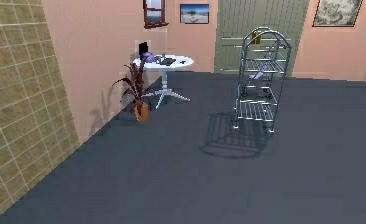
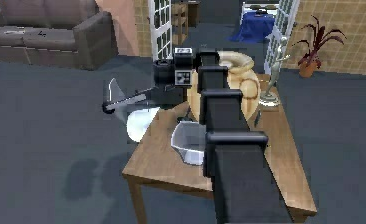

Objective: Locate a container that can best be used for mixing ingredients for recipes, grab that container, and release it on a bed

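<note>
Your gripper reaches to the left edge of a wooden table, with a grey bowl on the tabletop to its right.

You cannot tell whether the gripper holds anything: a pale rounded shape lies just below its fingers at the table's edge, and you cannot tell whether the 2 touch. The grey bowl sits on the table to the right of the gripper and lower in the arm side view, partly hidden by the dark arm. Farther right of the gripper, past the arm, stand 1 tan round jar and 1 silver figurine. Up and left of the gripper, well apart across the dark floor, stands a grey sofa. In the forward view you have a round white table, a potted plant and a wire rack before a pink wall.
</note>
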You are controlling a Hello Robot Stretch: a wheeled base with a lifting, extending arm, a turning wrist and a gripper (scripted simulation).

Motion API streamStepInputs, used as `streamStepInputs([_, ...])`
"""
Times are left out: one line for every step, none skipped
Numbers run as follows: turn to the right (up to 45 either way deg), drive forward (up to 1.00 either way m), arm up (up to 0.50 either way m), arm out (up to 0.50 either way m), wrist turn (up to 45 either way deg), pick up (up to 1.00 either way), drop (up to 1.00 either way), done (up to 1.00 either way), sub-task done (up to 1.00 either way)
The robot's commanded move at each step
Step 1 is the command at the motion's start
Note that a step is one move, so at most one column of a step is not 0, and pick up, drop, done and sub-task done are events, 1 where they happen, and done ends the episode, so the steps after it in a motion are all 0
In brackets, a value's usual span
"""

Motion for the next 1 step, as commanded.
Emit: streamStepInputs([0.0, 0.00, 0.00, 0.00, 45.0, 0.00, 0.00, 0.00, 0.00])
